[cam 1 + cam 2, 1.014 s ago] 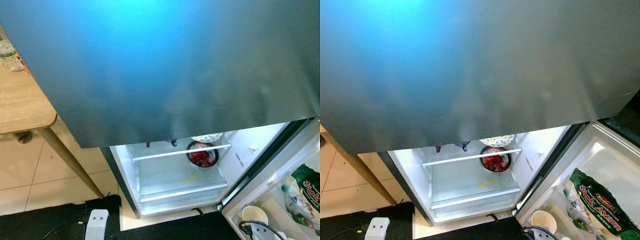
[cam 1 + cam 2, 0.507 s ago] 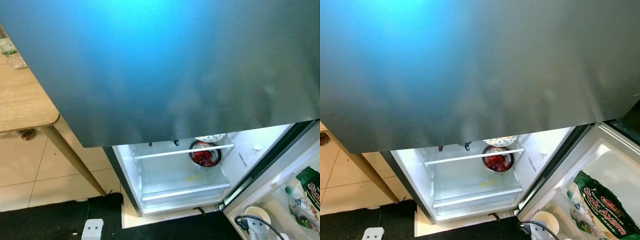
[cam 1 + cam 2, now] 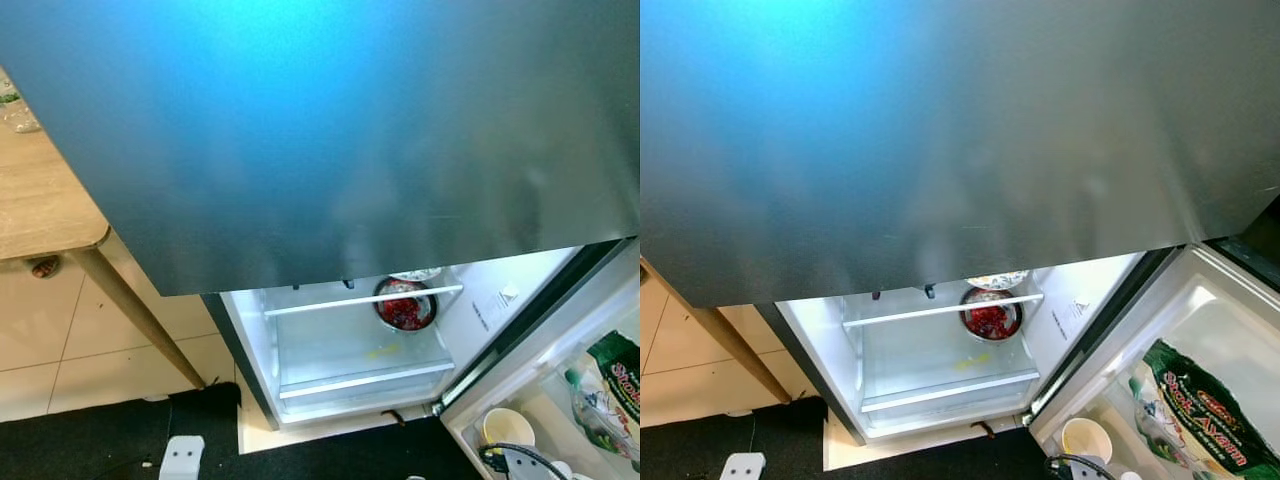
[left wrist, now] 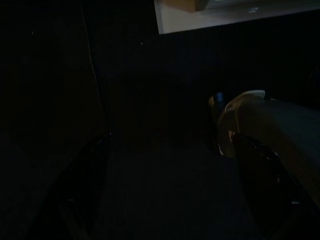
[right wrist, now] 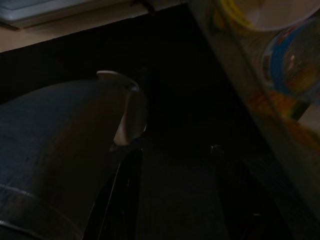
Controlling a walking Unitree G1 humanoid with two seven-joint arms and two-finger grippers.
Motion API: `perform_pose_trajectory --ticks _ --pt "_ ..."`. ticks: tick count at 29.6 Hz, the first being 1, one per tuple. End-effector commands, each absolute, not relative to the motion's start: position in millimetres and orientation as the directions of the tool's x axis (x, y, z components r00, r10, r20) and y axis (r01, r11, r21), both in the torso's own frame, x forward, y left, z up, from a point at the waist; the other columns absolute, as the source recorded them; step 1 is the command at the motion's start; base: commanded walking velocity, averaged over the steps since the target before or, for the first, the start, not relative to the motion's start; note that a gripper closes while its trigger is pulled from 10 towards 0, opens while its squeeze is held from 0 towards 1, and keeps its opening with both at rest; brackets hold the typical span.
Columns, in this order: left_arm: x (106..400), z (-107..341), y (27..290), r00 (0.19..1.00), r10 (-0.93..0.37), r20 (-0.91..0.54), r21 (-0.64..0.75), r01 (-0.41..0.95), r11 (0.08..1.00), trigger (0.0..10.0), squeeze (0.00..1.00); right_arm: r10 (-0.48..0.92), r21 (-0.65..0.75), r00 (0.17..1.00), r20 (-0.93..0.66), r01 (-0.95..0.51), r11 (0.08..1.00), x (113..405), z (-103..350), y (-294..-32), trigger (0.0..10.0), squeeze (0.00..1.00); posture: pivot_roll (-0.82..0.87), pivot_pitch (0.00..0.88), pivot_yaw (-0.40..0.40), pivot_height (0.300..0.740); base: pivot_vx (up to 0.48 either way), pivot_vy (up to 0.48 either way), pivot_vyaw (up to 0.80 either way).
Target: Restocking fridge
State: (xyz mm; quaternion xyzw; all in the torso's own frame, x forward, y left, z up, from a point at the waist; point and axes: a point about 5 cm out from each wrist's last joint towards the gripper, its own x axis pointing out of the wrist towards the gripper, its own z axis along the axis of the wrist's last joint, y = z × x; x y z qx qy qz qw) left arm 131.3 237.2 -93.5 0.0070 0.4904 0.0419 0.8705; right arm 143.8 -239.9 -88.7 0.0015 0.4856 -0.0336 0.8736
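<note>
The robot is standing before the fridge [image 3: 340,130], looking down past its closed grey upper door into the open, lit lower compartment [image 3: 350,345], and both arms are moving low in the shade; the left end effector [image 4: 165,200] and the right end effector [image 5: 175,195] are showing as dark finger shapes over the black mat [image 3: 100,440], and I cannot tell how far either is spread or whether either is carrying anything. A bowl of red food [image 3: 405,308] is sitting at the back right corner of the glass shelf [image 3: 365,382], just under a white rail [image 3: 360,300], with a patterned dish [image 3: 997,280] peeking above it. The step in hand is probably fetching stock, so the robot would do well to face the wooden surface [image 3: 40,210] on its left, where a bottle [image 3: 15,105] is standing near the far edge. The shelf's left and front parts are lying free for new goods. The open lower door [image 3: 1200,330] on the right is holding a green packet [image 3: 1200,410] and a white cup [image 3: 1085,438] in its rack, and its edge, the surface's corner and its slanting leg [image 3: 135,320] are narrowing the standing room.
</note>
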Motion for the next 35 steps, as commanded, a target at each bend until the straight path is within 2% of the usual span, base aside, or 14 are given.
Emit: perform_pose_trajectory --ticks 1,11,18,22,23,26,28,35 --pt "119.6 -98.3 234.9 0.476 0.077 -0.876 0.052 -0.065 0.997 10.0 0.0 -0.066 -0.039 0.502 -0.862 0.062 0.997 137.8 -90.6 -242.3 10.0 0.0 -0.08 0.122 -0.016 0.74 -0.247 0.0 0.0" --pt "128.1 -97.9 225.3 0.483 0.037 -0.875 0.038 -0.008 0.999 10.0 0.0 -0.093 -0.049 0.5 -0.861 0.1 0.994 138.4 -91.6 -239.4 10.0 0.0 -0.06 0.136 0.003 0.74 -0.251 0.0 0.0" --pt "131.3 -96.3 227.9 0.489 0.036 -0.872 0.042 0.001 0.999 10.0 0.0 -0.088 -0.069 0.449 -0.889 0.058 0.996 120.5 -97.2 -241.1 10.0 0.0 -0.06 0.129 -0.001 0.74 -0.255 0.0 0.0" --pt "129.2 -95.7 233.1 0.492 0.059 -0.869 0.043 -0.044 0.998 10.0 0.0 -0.097 -0.067 0.459 -0.883 0.081 0.994 120.7 -96.6 -242.8 10.0 0.0 -0.07 0.153 0.008 0.74 -0.255 0.0 0.0" --pt "128.9 -95.9 232.6 0.49 0.053 -0.87 0.044 -0.03 0.999 10.0 0.0 -0.1 -0.07 0.465 -0.88 0.081 0.994 122.2 -95.9 -243.2 10.0 0.0 -0.07 0.128 0.002 0.74 -0.255 0.0 0.0" --pt "128.7 -96.0 232.3 0.489 0.049 -0.871 0.046 -0.019 0.999 10.0 0.0 -0.103 -0.073 0.468 -0.878 0.08 0.994 123.3 -95.5 -243.5 10.0 0.0 -0.07 0.128 0.002 0.74 -0.255 0.0 0.0" --pt "126.3 -97.0 232.6 0.483 0.069 -0.873 0.042 -0.066 0.997 10.0 0.0 -0.118 -0.09 0.455 -0.883 0.084 0.992 121.4 -95.5 -246.5 10.0 0.0 -0.08 0.134 0.002 0.74 -0.263 0.0 0.0" --pt "122.2 -100.4 223.2 0.47 0.044 -0.881 0.027 -0.043 0.999 10.0 0.0 -0.172 -0.155 0.418 -0.892 0.075 0.985 115.1 -94.8 -257.8 10.0 0.0 -0.07 0.133 0.0 0.74 -0.266 0.0 0.0"
